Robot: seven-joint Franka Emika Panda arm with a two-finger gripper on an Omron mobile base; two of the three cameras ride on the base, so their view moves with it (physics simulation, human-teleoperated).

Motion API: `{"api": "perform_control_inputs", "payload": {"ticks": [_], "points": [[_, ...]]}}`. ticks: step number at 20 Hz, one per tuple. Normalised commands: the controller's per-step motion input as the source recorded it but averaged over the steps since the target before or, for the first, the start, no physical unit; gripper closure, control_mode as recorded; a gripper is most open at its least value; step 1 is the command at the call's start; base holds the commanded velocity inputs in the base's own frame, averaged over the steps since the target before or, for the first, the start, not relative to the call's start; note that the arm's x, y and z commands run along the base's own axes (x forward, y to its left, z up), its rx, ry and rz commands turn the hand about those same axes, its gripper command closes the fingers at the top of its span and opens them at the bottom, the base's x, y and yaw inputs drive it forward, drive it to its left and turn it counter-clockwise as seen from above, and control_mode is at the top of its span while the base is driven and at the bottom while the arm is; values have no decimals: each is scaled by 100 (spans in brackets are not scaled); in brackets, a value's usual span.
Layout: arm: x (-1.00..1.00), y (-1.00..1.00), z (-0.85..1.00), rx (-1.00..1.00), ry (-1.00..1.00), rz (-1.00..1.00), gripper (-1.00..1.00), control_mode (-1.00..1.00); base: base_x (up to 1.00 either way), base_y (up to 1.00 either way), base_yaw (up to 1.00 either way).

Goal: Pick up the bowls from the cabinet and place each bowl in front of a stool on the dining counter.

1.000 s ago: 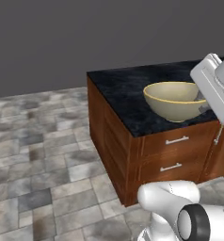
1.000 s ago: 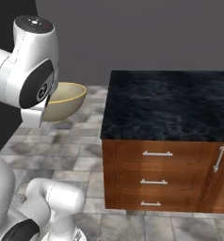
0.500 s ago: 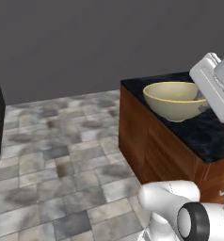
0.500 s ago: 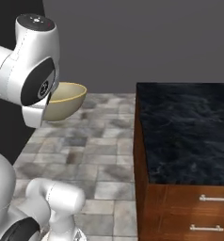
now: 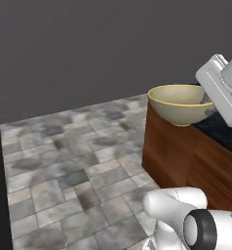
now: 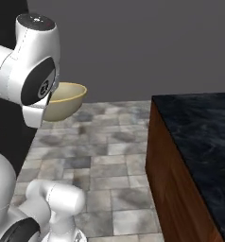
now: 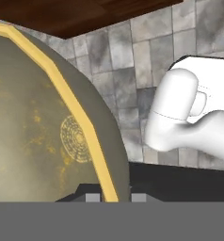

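The glossy cream-beige ceramic bowl [image 5: 180, 103] is held aloft, upright, with its opening facing up. In the left base view it appears in front of the far left corner of the dining counter with the black white-veined marble top and reddish-brown wood sides [image 5: 176, 156], its right rim meeting the white arm's hand. In the right base view the same bowl [image 6: 65, 100] juts out from behind the arm's large white joint housing, above the grey stone-tiled floor [image 6: 105, 156] and well apart from the counter [image 6: 180, 189], which occupies the lower right of that picture.

In the hand view the bowl [image 7: 43, 136] takes up the left half of the picture, its yellowish rim running diagonally down to the bottom, where the gripper [image 7: 113, 195] sits; the rim passes between the two finger tips. The gripper is closed on the bowl's rim, one finger on each side of the wall. A concentric ring mark is visible inside the bowl near the rim.

The counter's visible marble surface in the right base view carries no objects. A plain dark grey wall [image 5: 88, 49] stands behind the floor in both base views.
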Motion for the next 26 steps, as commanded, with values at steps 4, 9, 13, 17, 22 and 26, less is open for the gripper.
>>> {"api": "perform_control_inputs", "payload": {"ticks": [4, 9, 13, 17, 22, 26], "points": [[0, 0, 0, 0, 0, 0, 100, 100, 100, 94, -57], [0, 0, 0, 0, 0, 0, 100, 100, 94, 83, -67], [0, 0, 0, 0, 0, 0, 100, 100, 85, 80, -68], [0, 0, 0, 0, 0, 0, 100, 100, 91, 84, -66], [0, 0, 0, 0, 0, 0, 100, 100, 88, 92, -63], [0, 0, 0, 0, 0, 0, 100, 100, 49, 100, -63]]}}
